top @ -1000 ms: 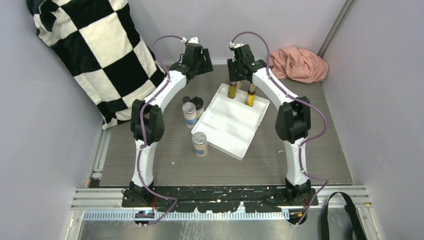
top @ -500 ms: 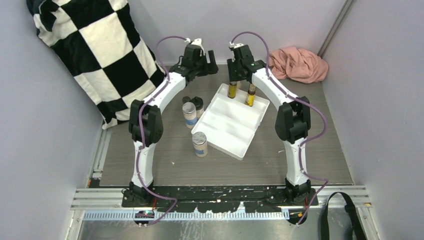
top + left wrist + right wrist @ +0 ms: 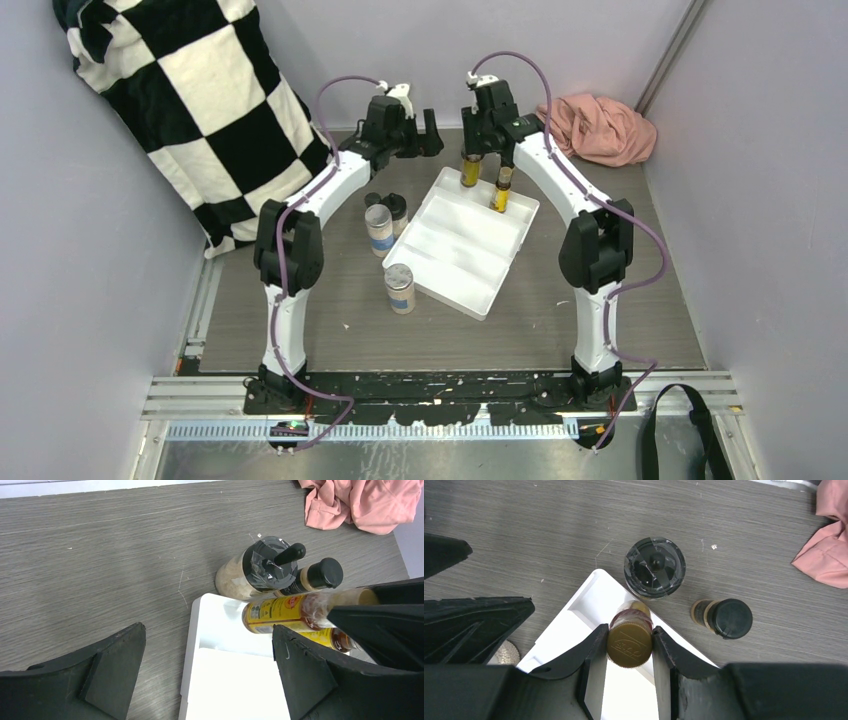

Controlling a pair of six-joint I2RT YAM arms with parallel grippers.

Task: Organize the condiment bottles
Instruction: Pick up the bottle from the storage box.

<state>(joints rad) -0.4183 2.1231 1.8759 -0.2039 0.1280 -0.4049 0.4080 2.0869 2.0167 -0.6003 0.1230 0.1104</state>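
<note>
My right gripper [image 3: 629, 641] is shut on the gold-brown cap of a slim yellow-amber bottle [image 3: 629, 642], which is upright over the far corner of the white tray [image 3: 455, 262]. That bottle also shows in the top view [image 3: 470, 171] and the left wrist view [image 3: 278, 613]. A second amber bottle [image 3: 500, 190] stands in the tray beside it. My left gripper [image 3: 425, 135] is open and empty, just left of that corner. Behind the tray stand a pale-powder jar with a black lid [image 3: 654, 568] and a small dark bottle [image 3: 724, 617].
Left of the tray stand two silver-lidded jars [image 3: 378, 228] [image 3: 399, 288] and two black-lidded containers. A pink cloth [image 3: 600, 128] lies at the back right. A checkered blanket [image 3: 190, 100] hangs at the back left.
My left gripper has swung right toward the tray's far corner. My right gripper, still holding the amber bottle, has shifted slightly up and right.
</note>
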